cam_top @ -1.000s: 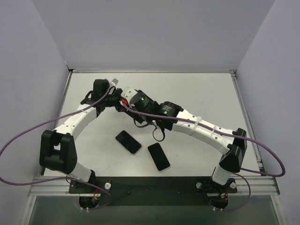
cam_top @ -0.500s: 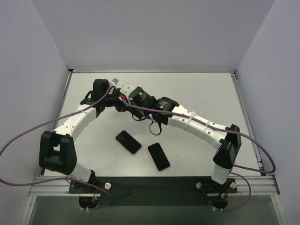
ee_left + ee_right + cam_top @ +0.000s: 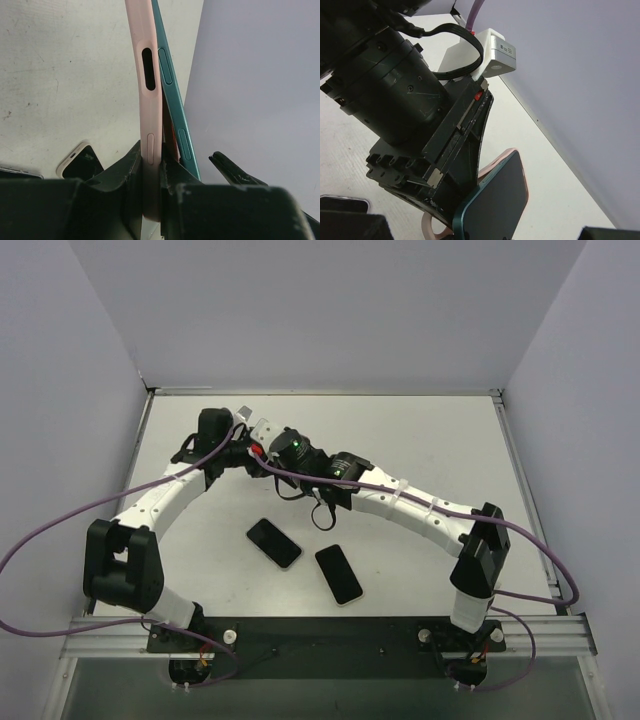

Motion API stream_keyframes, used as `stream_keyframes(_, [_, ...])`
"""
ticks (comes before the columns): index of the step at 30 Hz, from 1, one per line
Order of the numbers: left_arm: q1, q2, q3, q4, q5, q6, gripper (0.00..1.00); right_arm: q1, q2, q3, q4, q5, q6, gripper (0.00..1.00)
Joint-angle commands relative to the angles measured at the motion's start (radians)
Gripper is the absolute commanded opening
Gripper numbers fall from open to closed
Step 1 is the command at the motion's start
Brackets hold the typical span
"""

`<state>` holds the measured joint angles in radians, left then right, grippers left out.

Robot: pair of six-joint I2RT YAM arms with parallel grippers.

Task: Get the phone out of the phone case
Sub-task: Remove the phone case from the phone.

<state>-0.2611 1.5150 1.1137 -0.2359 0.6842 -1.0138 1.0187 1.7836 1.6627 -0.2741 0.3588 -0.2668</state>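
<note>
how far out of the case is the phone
Partly out: the phone tilts away from the case, meeting it only at the far end.

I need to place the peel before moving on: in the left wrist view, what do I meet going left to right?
loose phone lying on the table → pink case → teal phone, splayed away from the case at the bottom → wall
</note>
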Motion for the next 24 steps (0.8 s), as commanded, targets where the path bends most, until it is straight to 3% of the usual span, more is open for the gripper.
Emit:
stream_keyframes(1, [-0.007,-0.044,0.041,0.035,0.052,-0.019,0.0,-0.025,0.002,-0.003,0.052,0.091,-0.046,0.38])
stream_keyframes(6, [-0.009,-0.049,0.049,0.038,0.058,-0.025,0.0,-0.026,0.04,-0.03,0.056,0.086,-0.051,0.35])
stream_keyframes(9, [-0.006,-0.05,0.052,0.038,0.063,-0.025,0.0,-0.028,0.039,-0.053,0.072,0.069,-0.037,0.2])
stream_keyframes(10, [-0.007,-0.05,0.054,0.038,0.063,-0.025,0.0,-0.029,0.034,-0.061,0.084,0.063,-0.029,0.0])
stream_keyframes(18, [0.005,-0.033,0.04,0.044,0.067,-0.019,0.0,-0.071,-0.085,-0.076,0.113,0.039,0.044,0.0])
stream_keyframes(24, [0.023,-0.012,0.026,0.029,0.058,0.006,0.0,-0.155,-0.272,-0.135,0.156,-0.03,0.228,0.0])
